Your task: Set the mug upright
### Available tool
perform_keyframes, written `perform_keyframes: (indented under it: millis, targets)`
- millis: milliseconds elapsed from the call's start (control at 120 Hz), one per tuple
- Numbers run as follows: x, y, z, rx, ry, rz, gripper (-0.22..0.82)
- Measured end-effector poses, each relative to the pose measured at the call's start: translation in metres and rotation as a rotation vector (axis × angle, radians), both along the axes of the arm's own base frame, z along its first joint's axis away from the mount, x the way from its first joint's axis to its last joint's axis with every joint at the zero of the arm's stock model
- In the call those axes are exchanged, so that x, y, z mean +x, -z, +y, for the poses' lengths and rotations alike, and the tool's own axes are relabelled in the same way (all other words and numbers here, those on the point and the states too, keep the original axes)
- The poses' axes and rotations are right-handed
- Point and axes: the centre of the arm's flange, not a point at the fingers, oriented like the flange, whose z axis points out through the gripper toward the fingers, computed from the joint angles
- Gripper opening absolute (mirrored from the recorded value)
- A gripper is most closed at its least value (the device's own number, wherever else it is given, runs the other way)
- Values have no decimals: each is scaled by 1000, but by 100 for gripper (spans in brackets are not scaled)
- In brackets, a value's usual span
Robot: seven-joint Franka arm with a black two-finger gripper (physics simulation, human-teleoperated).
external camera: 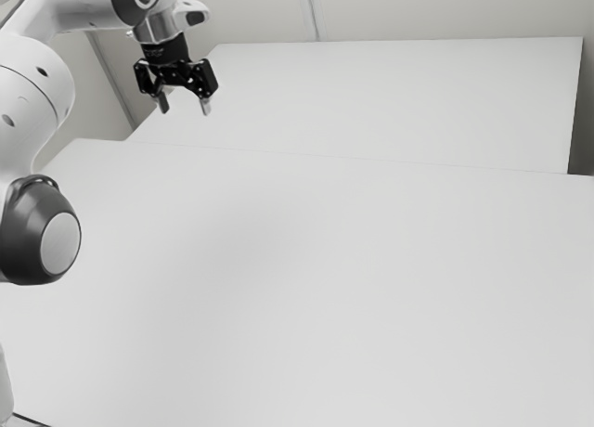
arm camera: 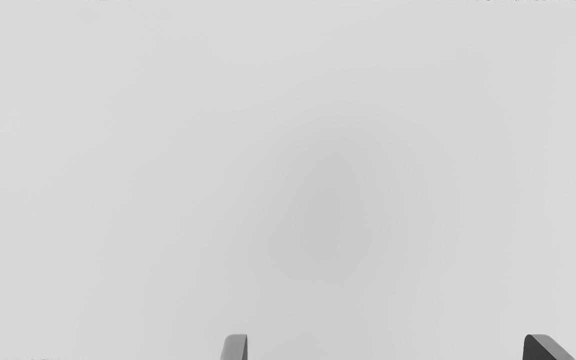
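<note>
Spreading pale and broad, the tabletop point(external camera: 325, 278) is stretching toward the exterior view's right, while the arm point(external camera: 42, 93) is reaching in from that view's left. How far along the task is, the scene is leaving unsettled: this raised pose is suiting a mug yet to be righted and, equally, one already standing on its base. Where the mug is resting, and which way up, I am not managing to tell, so I am judging nothing as done or left. Above the tabletop, the tool point(external camera: 185, 108) is pointing down, wide open, holding nothing and touching nothing. Its fingers point(arm camera: 234, 347) are standing well apart, with only air between them.
</note>
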Motion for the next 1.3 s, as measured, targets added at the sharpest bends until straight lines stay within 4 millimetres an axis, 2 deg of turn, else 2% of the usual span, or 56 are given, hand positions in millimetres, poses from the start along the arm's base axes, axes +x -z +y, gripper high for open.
perform_keyframes:
  millis: [125,300,508,692,833,958,1125,1300]
  targets:
    - [-4,-3,3,-1,-3,-2,60]
    - [-10,14,21,37,-31,38,60]
    - [-18,32,110,74,-125,40,60]
    - [-22,66,201,29,-203,51,60]
    - [-18,81,252,7,-209,30,60]
    - [-27,97,301,-3,-206,27,60]
    - [-38,111,343,-19,-179,17,60]
    - [-39,153,382,-43,-143,29,60]
